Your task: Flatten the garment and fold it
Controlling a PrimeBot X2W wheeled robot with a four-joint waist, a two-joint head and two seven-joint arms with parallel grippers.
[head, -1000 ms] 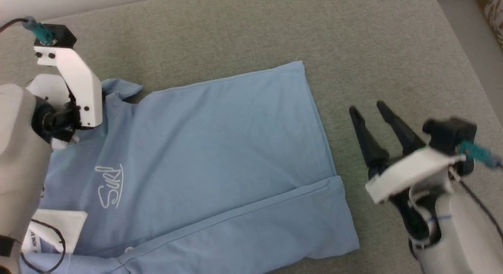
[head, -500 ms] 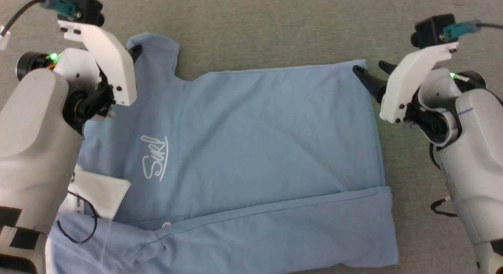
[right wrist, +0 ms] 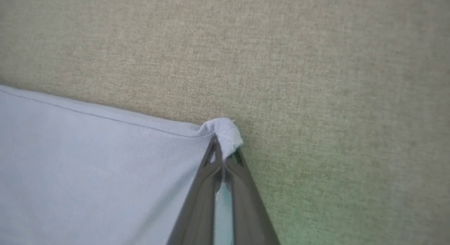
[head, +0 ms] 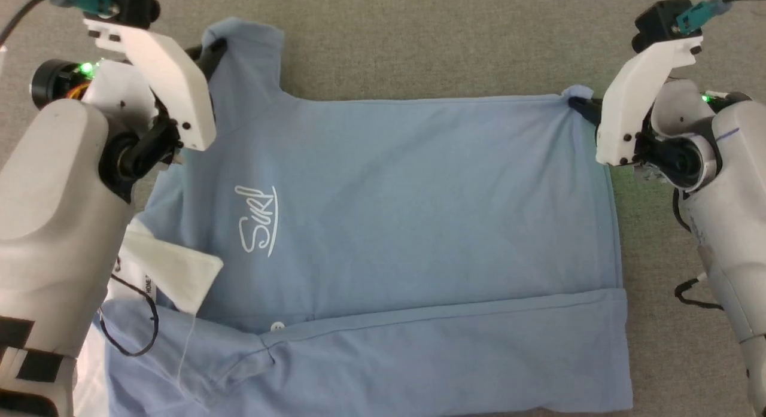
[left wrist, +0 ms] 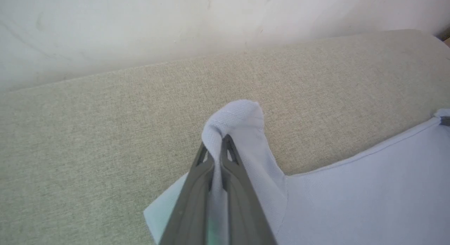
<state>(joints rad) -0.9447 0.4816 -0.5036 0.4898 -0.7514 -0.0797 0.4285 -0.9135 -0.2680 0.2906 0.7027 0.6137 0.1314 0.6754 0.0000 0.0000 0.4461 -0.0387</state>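
My left end effector (left wrist: 219,143) and right end effector (right wrist: 223,150) are clamped on the flattened polo shirt (head: 383,213); I judge most folding is left.

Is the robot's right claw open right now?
No, in the right wrist view the right gripper is shut on a corner of the garment, with fabric bunched between its tips.
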